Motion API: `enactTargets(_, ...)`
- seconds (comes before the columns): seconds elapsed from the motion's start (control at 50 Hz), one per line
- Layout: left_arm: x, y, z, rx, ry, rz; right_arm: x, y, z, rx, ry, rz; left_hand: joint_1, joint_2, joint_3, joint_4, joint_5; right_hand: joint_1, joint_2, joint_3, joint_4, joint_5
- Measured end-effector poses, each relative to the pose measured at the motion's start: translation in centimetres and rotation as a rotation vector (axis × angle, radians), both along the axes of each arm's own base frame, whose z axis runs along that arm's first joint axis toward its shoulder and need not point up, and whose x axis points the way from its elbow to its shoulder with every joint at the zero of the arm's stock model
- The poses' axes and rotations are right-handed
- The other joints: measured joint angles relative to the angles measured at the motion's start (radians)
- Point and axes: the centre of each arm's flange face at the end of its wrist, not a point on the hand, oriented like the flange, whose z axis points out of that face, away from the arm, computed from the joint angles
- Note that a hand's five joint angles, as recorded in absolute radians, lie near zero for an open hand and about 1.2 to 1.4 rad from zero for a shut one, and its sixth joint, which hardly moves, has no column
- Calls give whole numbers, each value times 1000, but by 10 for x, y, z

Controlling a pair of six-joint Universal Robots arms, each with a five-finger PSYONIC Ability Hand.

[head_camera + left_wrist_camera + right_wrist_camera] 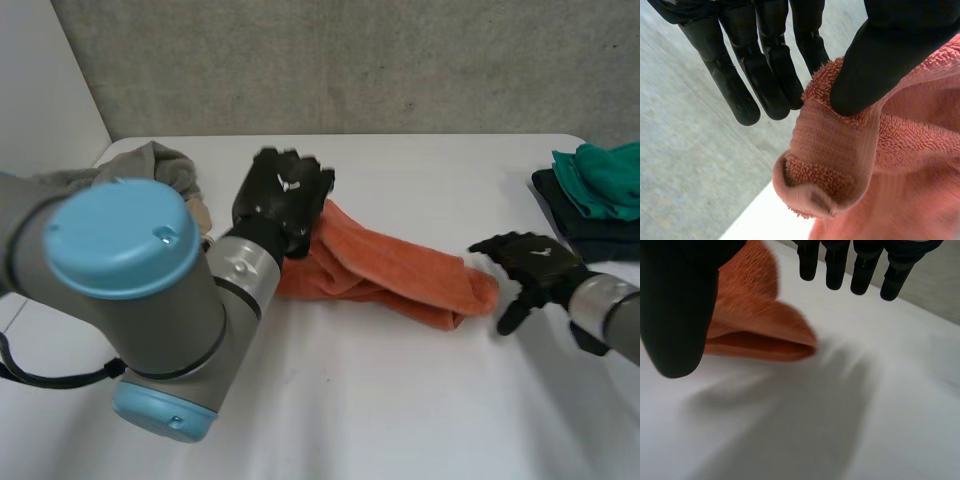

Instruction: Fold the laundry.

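Left hand (283, 200): thumb pinching a rolled corner of the orange towel (400, 272) against straight fingers (765, 75); right hand (530, 262): spread, empty, just beside the towel's far end on the table (400, 400), which it should likely grasp before both lift evenly.

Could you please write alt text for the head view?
An orange towel lies bunched on the white table, the left hand pinching one end, the open right hand beside the other. Green and dark cloths sit at the far right, a grey garment far left.
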Motion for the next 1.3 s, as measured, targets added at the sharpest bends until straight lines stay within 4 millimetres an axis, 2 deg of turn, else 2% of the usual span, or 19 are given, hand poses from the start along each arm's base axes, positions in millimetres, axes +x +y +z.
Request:
enactTargets(0.08, 1, 3, 20, -39, 39, -1, 29, -1, -15, 21, -23, 75, 0, 1, 0, 0, 0, 192, 198, 194, 192, 190)
enactTargets(0.14, 2, 4, 33, -64, 64, 0, 39, -3, -18, 11, -34, 97, 0, 1, 3, 0, 0, 556, 575, 562, 558, 552)
enactTargets(0.16, 4, 6, 46, -90, 90, 2, 46, -8, -17, -13, -46, 102, 0, 3, 4, 0, 0, 796, 849, 822, 822, 810)
enactTargets(0.24, 9, 9, 73, -143, 139, 6, 50, -16, -11, -64, -61, 76, 0, 3, 5, 0, 0, 830, 948, 943, 950, 919)
enactTargets(0.32, 24, 12, 110, -223, 198, 34, 46, -27, 38, -243, -58, 25, 0, 4, 5, 0, 0, 849, 948, 949, 957, 949)
enactTargets(0.4, 47, 5, 135, -288, 210, 99, 40, -15, 118, -468, -7, 28, 0, 4, 5, 0, 0, 851, 948, 949, 957, 949)
enactTargets(0.52, 76, -19, 130, -277, 121, 212, 33, 25, 202, -660, 95, 79, 0, 4, 5, 0, 0, 861, 948, 949, 960, 950)
enactTargets(0.56, 82, -28, 117, -235, 74, 236, 33, 34, 212, -662, 120, 98, 0, 4, 5, 0, 0, 861, 948, 949, 960, 950)
enactTargets(0.66, 83, -43, 78, -119, -19, 249, 38, 39, 207, -596, 166, 143, 0, 4, 5, 0, 0, 861, 948, 950, 960, 950)
enactTargets(0.8, 66, -86, 10, 15, -118, 225, 63, 12, 145, -434, 308, 203, 0, 4, 5, 1, 14, 861, 948, 954, 961, 952)
enactTargets(0.84, 63, -93, 6, 10, -119, 225, 65, 6, 139, -431, 327, 194, 0, 4, 5, 1, 14, 861, 948, 954, 961, 952)
enactTargets(0.86, 55, -112, 3, -25, -108, 226, 69, -11, 130, -445, 359, 164, 0, 4, 6, 1, 14, 861, 948, 954, 961, 952)
enactTargets(0.9, 51, -124, 7, -65, -93, 231, 71, -22, 128, -469, 371, 138, 0, 4, 6, 1, 14, 861, 948, 954, 961, 952)
enactTargets(0.98, 37, -162, 54, -307, 32, 256, 78, -61, 152, -696, 334, 11, 0, 5, 6, 4, 14, 861, 951, 954, 961, 952)
enactTargets(1.0, 35, -169, 80, -413, 96, 266, 79, -71, 171, -813, 294, -38, 0, 5, 6, 4, 14, 861, 951, 954, 961, 955)
enactTargets(1.06, 35, -173, 130, -607, 227, 282, 79, -78, 216, -1042, 195, -119, 0, 5, 6, 4, 14, 861, 951, 954, 961, 961)
enactTargets(1.14, 41, -162, 169, -734, 335, 285, 76, -68, 252, -1201, 112, -150, 0, 5, 6, 4, 14, 861, 951, 954, 961, 966)
enactTargets(1.22, 47, -149, 174, -736, 359, 276, 76, -54, 259, -1227, 89, -110, 0, 5, 6, 4, 25, 861, 951, 954, 961, 966)
enactTargets(1.3, 50, -138, 138, -620, 297, 263, 79, -41, 224, -1084, 120, 13, 3, 5, 6, 4, 29, 861, 951, 954, 961, 966)
